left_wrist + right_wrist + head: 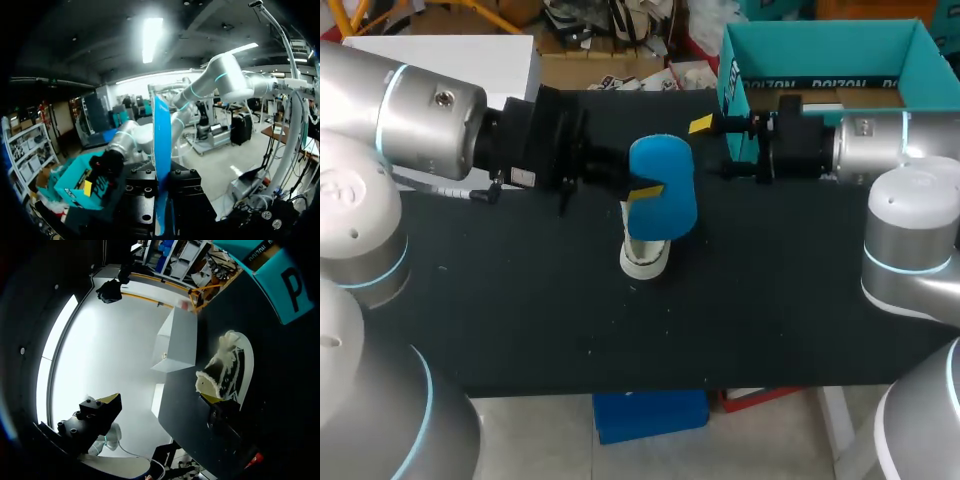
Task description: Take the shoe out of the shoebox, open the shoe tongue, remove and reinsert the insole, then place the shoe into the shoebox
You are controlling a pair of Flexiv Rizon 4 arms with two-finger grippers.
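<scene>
Insole, blue: out of shoe, held on edge above table, pinched flat betw. fingers of left gripper; seen edge-on in left wrist view. Shoe, white: on table just by insole's lower end, outside shoebox, not gripped. Right gripper: spread wide, empty, near shoe on box side. Est. step: reinsert insole. Risks: shoe unsupported, so a push from insole could tip or skid it; leading end may catch on collar/tongue and fold; narrow pinch may let insole twist or slip under side load.
</scene>
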